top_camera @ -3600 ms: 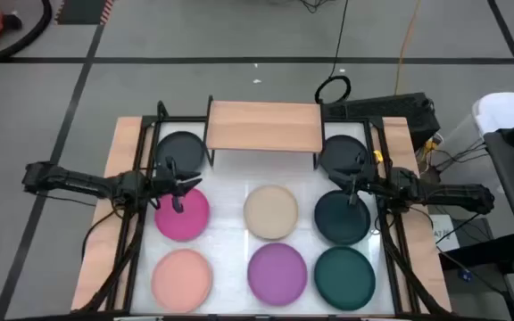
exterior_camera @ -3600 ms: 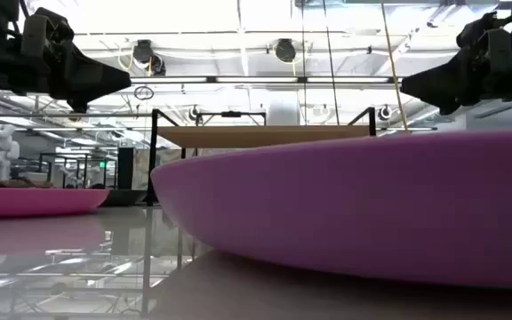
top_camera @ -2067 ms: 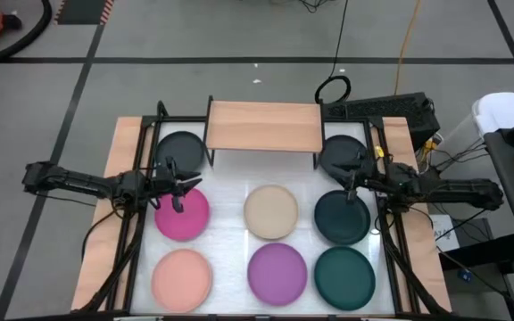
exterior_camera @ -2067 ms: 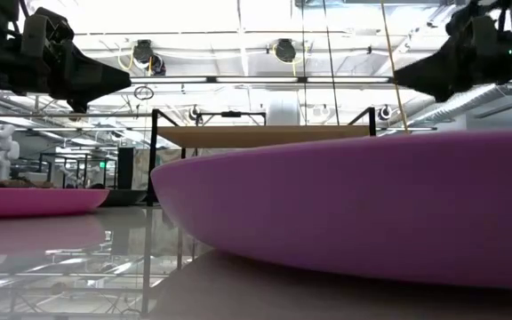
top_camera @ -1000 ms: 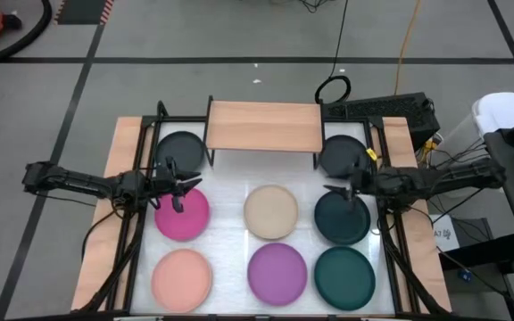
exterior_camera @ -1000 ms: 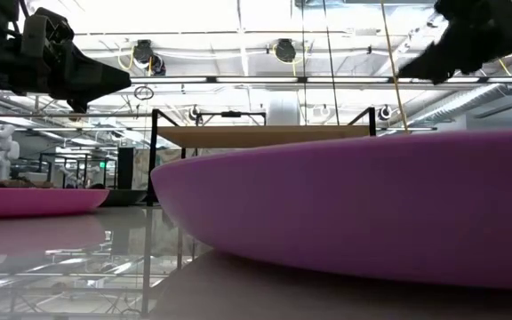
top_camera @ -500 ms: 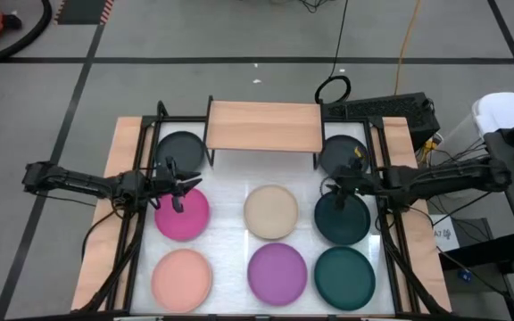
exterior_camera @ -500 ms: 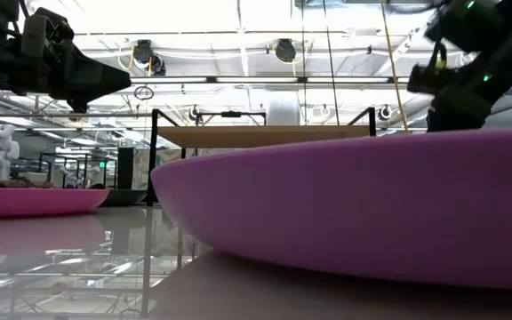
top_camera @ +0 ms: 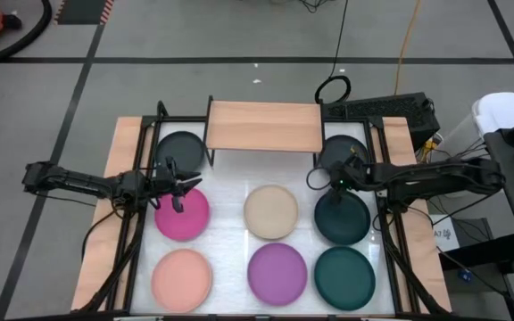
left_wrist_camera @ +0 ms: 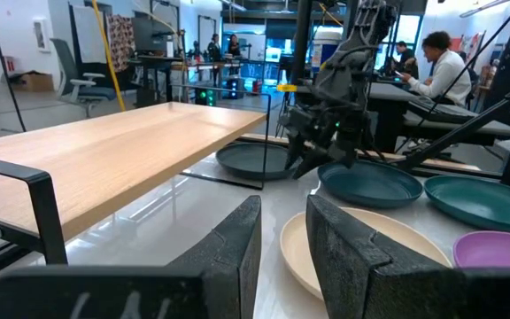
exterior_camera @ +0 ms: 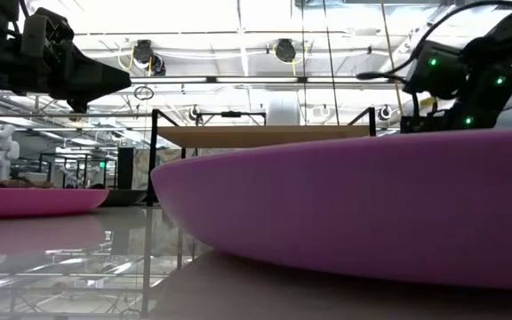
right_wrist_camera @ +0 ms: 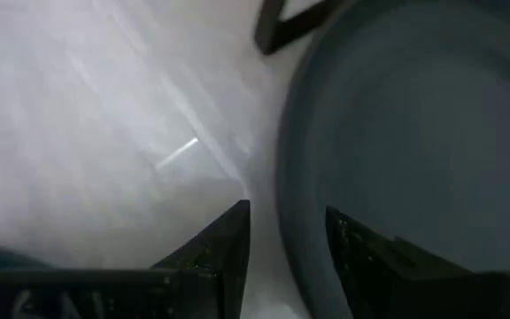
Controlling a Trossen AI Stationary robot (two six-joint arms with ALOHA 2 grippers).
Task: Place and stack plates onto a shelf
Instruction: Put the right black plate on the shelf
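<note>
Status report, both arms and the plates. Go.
Right gripper open, straddling rim of right charcoal plate. Left gripper open, waiting above magenta plate. Shelf bare, no plate on it. Nothing in the way.

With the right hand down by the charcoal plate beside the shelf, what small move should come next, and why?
Probably lower the right hand a touch further and close it on the near rim of the charcoal plate. In the right wrist view its open fingers straddle that rim. The shelf holds no plates yet, and the left hand waits over the magenta plate.
</note>
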